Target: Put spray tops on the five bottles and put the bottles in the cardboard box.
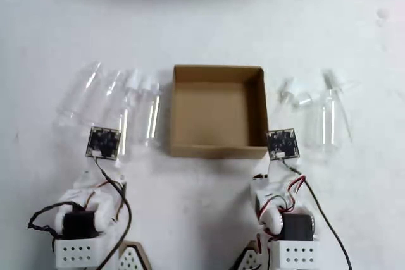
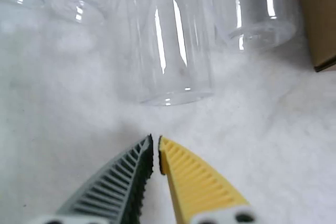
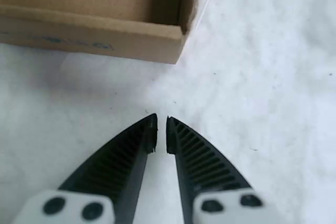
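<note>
The open cardboard box (image 1: 218, 148) stands mid-table with nothing inside. Several clear bottles lie to its left, among them one (image 1: 152, 115) beside the box wall and one (image 1: 79, 96) farthest out. One bottle (image 1: 328, 118) lies right of the box among loose white spray tops (image 1: 297, 96). My left gripper (image 2: 155, 148), grey and yellow fingers shut on nothing, sits just short of a bottle's base (image 2: 173, 51). My right gripper (image 3: 161, 129), black fingers shut and holding nothing, hovers over bare table near the box's corner (image 3: 178, 30).
The box corner (image 2: 320, 19) lies beside the bottle row in the left wrist view. Both arms (image 1: 95, 207) (image 1: 285, 213) rest at the table's near edge, with loose cables around them. White tabletop stretches wide behind the box.
</note>
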Motion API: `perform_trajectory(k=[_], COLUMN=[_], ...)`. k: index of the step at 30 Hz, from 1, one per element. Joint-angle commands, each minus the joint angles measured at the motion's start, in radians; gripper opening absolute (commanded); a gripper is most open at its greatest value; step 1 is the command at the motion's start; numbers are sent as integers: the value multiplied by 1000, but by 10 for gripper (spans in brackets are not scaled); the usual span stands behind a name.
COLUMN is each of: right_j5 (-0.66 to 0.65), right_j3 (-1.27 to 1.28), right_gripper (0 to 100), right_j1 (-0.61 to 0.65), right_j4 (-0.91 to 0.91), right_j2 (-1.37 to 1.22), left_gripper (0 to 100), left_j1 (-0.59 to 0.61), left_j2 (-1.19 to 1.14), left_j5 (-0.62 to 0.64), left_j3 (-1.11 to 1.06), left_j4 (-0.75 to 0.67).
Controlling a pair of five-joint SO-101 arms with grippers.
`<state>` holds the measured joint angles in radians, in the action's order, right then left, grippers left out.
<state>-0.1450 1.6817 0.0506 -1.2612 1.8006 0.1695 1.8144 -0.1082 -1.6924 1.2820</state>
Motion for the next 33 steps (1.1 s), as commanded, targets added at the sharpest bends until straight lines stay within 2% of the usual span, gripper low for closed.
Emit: perform_trajectory(k=[1, 23, 26, 33], right_j5=[-9, -9, -9, -9], right_j3=[9, 9, 9, 9], right_gripper=[15, 15, 15, 15], right_j1=[1, 4, 4, 1], right_j4=[-5, -5, -5, -5], right_j2=[1, 1, 1, 1], left_gripper=[24, 24, 24, 24], left_j1=[-7, -10, -2, -1], left_j2=[7, 7, 8, 8], left_j5=[18, 14, 15, 20], left_j3=[0, 0, 8, 238], left_j4=[6, -2, -51, -66])
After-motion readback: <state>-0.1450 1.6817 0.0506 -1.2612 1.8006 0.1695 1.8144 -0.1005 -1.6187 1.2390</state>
